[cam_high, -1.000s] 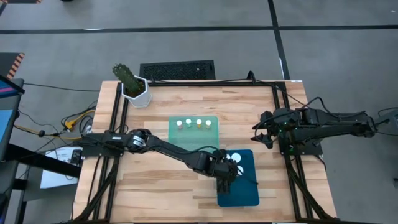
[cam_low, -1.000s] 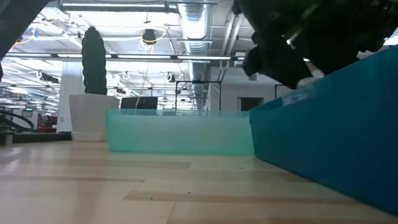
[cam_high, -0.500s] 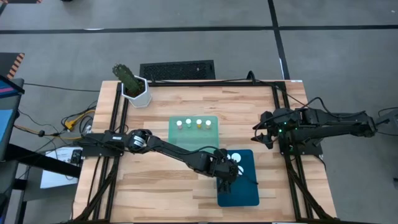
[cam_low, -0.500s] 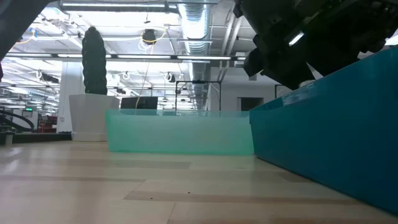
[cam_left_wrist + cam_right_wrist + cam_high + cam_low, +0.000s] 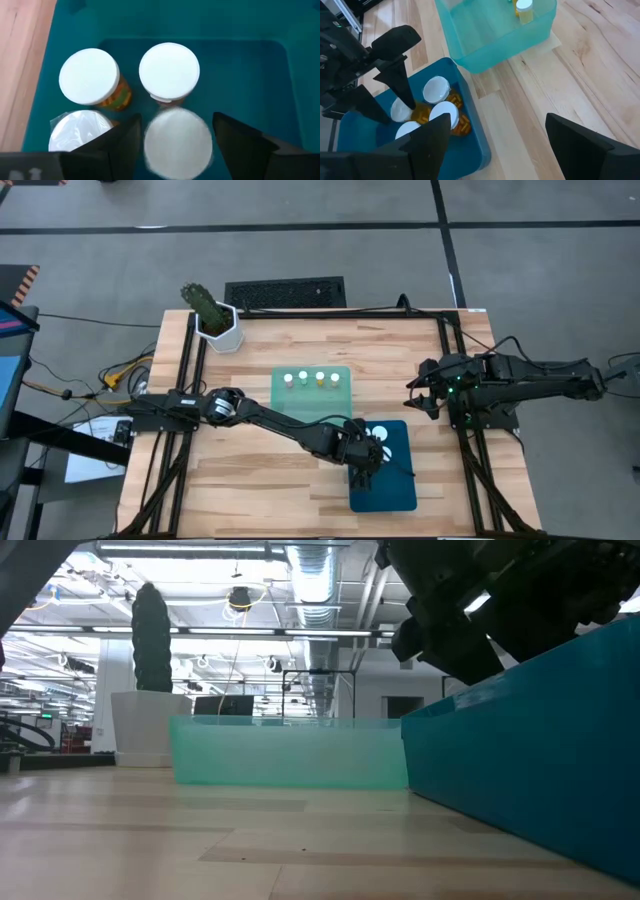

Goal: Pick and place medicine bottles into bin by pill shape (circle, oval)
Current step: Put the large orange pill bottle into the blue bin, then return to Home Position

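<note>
A dark teal bin (image 5: 392, 480) near the table's front edge holds three wide white-capped bottles (image 5: 89, 77) standing upright. My left gripper (image 5: 365, 465) reaches down into this bin, opened around one more wide bottle (image 5: 177, 142). The gripper also shows in the right wrist view (image 5: 395, 107). A light green bin (image 5: 313, 395) at the table's middle holds several narrow bottles (image 5: 310, 378) standing in a row. My right gripper (image 5: 415, 395) hangs open and empty at the table's right side. My left gripper has the wide bottle loose between its two fingers (image 5: 125, 142), at the sides just under the white cap (image 5: 150, 145). The fingers come from above, pointing down. The bottle stands upright inside the teal bin, beside the other three. I cannot tell whether its bottom rests on the bin's floor.
A white hexagonal pot with a green cactus (image 5: 218, 325) stands at the table's far left corner. Bare wood lies left of both bins and between the bins and the right arm.
My left gripper has opened a little in the teal bin around the bottle. The white cap that showed under it in the low view is now hidden behind the bin's wall.
</note>
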### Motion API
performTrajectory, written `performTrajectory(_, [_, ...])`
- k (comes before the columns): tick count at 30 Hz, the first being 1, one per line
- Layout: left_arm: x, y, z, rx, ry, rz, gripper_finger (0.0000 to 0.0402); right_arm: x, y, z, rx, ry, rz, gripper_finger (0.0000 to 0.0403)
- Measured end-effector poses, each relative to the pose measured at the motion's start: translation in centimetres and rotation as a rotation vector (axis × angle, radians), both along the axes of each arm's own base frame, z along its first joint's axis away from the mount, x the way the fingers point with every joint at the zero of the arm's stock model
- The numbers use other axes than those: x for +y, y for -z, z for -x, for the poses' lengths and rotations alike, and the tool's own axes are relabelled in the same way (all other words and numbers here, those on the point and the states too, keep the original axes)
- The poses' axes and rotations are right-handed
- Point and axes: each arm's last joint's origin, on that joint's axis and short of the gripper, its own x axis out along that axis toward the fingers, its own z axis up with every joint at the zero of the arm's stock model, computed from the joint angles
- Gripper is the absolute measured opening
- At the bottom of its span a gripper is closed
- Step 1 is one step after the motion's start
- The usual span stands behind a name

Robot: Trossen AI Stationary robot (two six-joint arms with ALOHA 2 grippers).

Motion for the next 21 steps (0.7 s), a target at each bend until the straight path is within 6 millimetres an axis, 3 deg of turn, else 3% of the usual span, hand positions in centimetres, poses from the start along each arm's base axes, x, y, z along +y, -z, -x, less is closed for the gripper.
performTrajectory(12, [0.2,-0.5,0.3,0.009,-0.028,-0.004,0.0247,0.0,0.0,0.0,-0.001,0.0,0.0,0.0333])
performTrajectory(21, [0.5,-5.3,1.4,-0.015,-0.046,0.006,0.0247,0.0,-0.8,0.1,-0.054,0.01,-0.013,0.0333])
